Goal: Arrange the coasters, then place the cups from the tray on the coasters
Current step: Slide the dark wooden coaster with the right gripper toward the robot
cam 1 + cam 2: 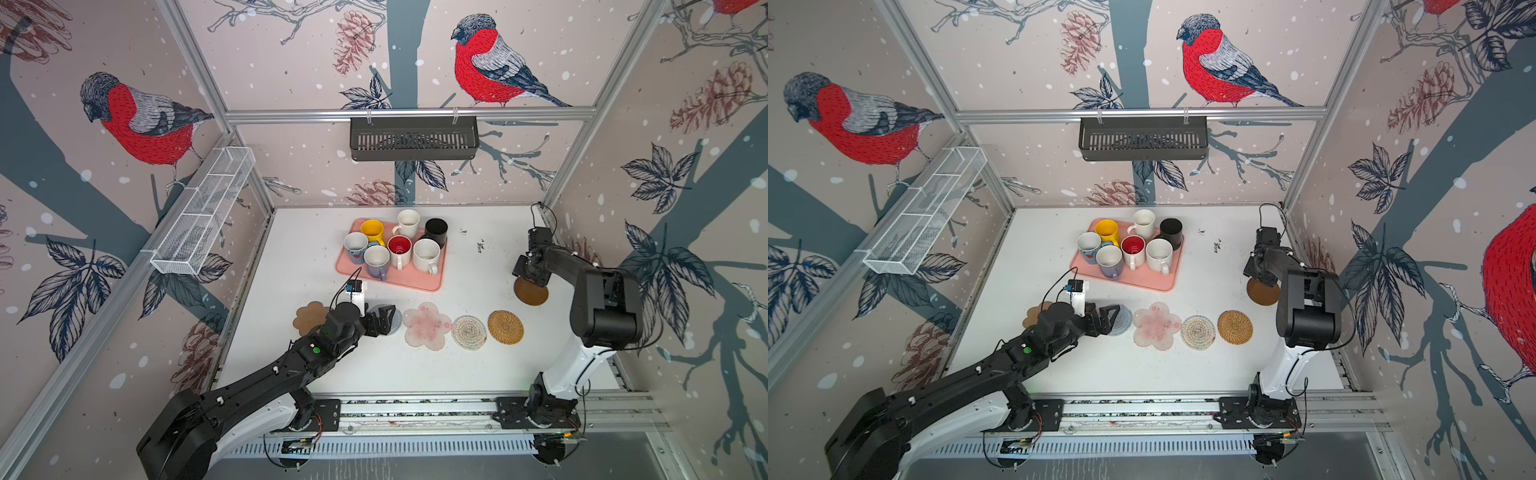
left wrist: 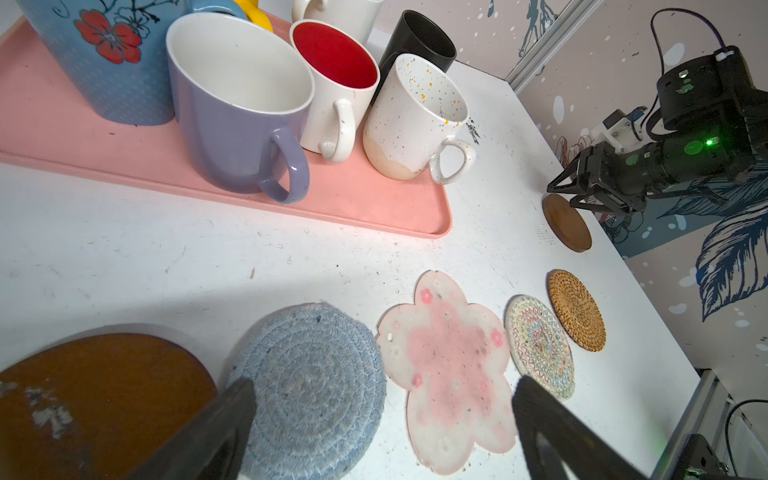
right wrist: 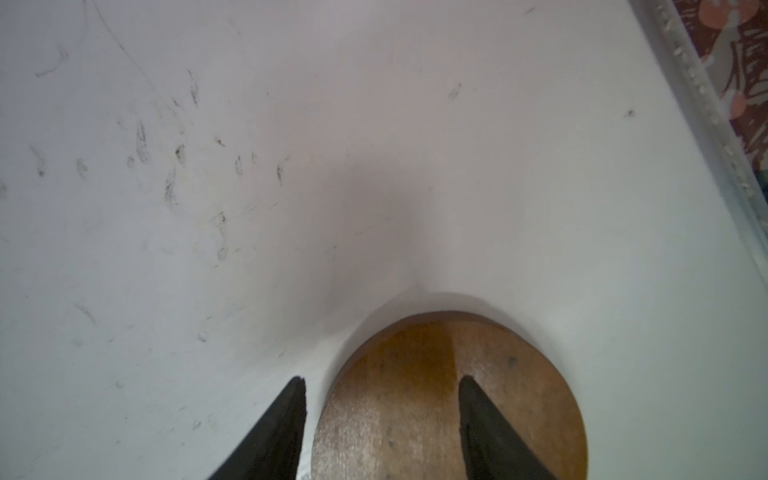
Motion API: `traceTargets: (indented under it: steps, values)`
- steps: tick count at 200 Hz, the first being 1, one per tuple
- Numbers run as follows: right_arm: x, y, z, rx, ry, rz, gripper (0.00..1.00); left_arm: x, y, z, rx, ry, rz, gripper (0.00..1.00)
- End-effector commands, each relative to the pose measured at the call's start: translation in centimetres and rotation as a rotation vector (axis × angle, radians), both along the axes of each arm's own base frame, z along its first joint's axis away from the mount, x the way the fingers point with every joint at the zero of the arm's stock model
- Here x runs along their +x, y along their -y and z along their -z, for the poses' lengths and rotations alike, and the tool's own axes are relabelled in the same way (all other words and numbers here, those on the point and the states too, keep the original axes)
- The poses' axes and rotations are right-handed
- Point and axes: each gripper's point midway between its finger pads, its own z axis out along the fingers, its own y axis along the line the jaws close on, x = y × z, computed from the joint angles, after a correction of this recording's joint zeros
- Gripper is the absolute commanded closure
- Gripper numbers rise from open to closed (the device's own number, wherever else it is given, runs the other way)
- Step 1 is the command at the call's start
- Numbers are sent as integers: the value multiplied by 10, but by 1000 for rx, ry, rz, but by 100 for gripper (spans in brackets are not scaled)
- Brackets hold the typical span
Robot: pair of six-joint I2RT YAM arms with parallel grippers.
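Right claw point(image 3: 382, 377) parted over brown disc point(image 3: 395, 415), tips hidden in top views

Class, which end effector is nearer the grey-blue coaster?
Left. The left end effector is over the grey-blue coaster; the right end effector is far off, at a brown disc.

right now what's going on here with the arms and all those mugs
Two robot arms are laying out coasters; no mug is on one yet. All seven mugs stand on the pink tray. The left gripper, open, hovers over the grey-blue coaster, in a row with the tan coaster, flower coaster, rope coaster and rattan coaster. The right gripper, jaws apart, straddles the edge of a brown disc lying apart from the row.
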Motion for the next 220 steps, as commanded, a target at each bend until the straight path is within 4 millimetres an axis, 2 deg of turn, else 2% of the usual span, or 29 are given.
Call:
traceTargets:
  steps: [1, 77, 220]
  values:
    - [0, 4, 2, -28, -9, 7, 41, 5, 2, -9, -12, 40, -3, 3]
    - [-20, 10, 19, -51, -69, 40, 43, 4, 1, -10, -16, 40, -3, 3]
    - [-76, 18, 29, -40, -139, 121, 45, 1, 2, -16, -43, 50, 6, 3]
